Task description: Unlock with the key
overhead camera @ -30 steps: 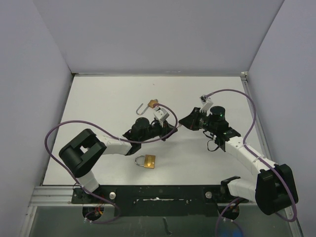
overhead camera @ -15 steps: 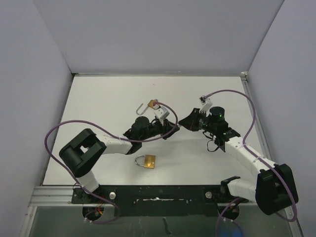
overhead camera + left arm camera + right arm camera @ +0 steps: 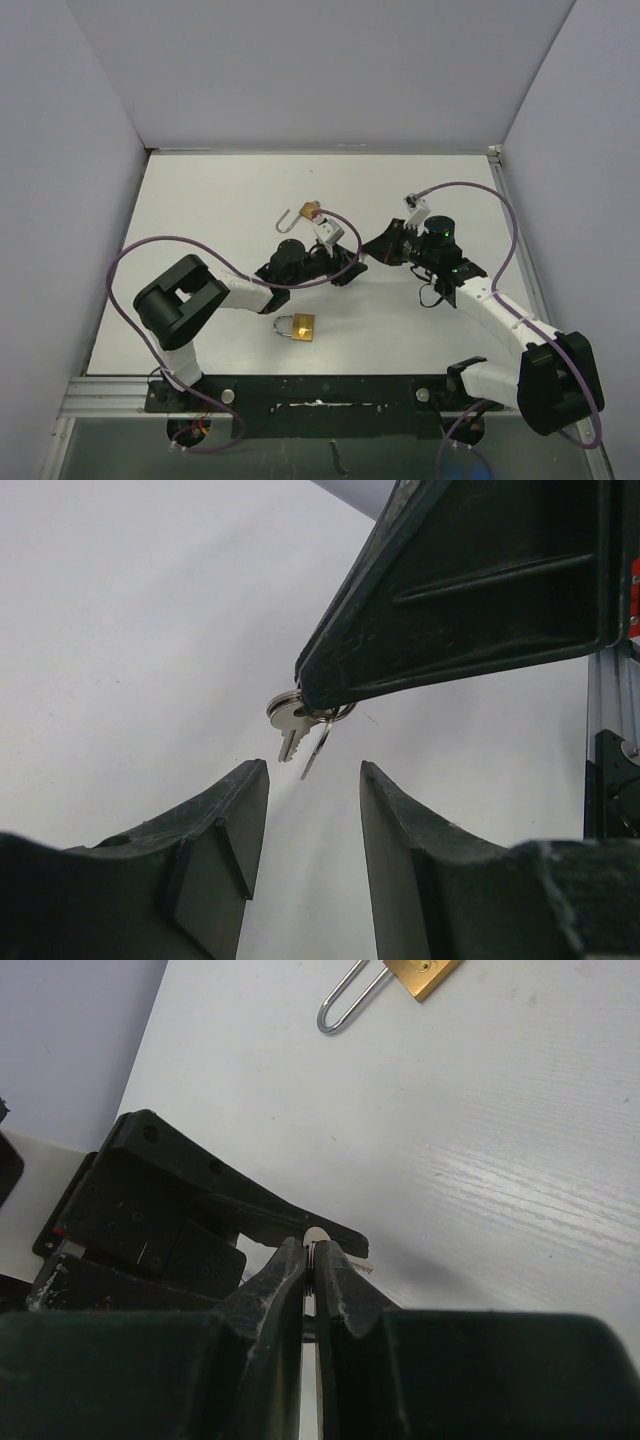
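A small bunch of silver keys hangs from my right gripper, which is shut on it; a bit of key shows between the tips. My left gripper is open and empty, with its jaws just below the hanging keys and not touching them. In the top view the left gripper and right gripper meet tip to tip at the table's middle. A brass padlock with its shackle closed lies near the front. A second brass padlock with its shackle swung open lies behind the left gripper, and also shows in the right wrist view.
Purple cables loop above both arms. A metal rail runs along the near edge. Grey walls enclose the white table on three sides.
My left arm has swung a little to the right, bringing its open gripper closer under the right gripper. The right gripper has held still with the keys.
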Action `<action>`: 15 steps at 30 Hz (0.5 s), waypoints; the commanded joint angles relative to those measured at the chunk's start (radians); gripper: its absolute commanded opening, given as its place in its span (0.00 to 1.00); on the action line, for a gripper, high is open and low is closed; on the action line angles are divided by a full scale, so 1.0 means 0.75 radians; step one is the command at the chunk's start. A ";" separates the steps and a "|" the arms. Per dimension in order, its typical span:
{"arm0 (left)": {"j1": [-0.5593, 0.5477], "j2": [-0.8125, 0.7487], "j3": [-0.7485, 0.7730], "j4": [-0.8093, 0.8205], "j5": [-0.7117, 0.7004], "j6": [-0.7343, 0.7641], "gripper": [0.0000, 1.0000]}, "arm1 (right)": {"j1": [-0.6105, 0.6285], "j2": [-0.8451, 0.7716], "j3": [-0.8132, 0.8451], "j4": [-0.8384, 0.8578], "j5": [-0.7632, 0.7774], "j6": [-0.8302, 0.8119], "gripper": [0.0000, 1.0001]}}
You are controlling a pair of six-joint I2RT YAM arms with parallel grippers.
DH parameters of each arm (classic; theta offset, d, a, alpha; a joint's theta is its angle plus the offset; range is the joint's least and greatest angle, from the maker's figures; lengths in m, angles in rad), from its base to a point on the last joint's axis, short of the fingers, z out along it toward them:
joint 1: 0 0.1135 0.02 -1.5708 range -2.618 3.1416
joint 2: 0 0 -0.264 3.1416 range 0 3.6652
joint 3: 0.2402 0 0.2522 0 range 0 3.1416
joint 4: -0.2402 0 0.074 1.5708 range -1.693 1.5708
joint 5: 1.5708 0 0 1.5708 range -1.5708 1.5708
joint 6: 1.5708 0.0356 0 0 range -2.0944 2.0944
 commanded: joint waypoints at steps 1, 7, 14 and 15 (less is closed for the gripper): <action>0.007 0.030 0.022 0.131 0.011 -0.013 0.40 | 0.013 -0.013 0.060 0.083 -0.014 0.018 0.00; 0.007 0.070 0.046 0.156 0.002 -0.013 0.40 | 0.021 -0.022 0.067 0.084 -0.014 0.024 0.00; 0.009 0.079 0.049 0.183 -0.004 -0.011 0.24 | 0.026 -0.038 0.061 0.076 -0.005 0.025 0.00; 0.009 0.077 0.047 0.188 -0.004 -0.011 0.19 | 0.026 -0.039 0.061 0.076 -0.005 0.024 0.00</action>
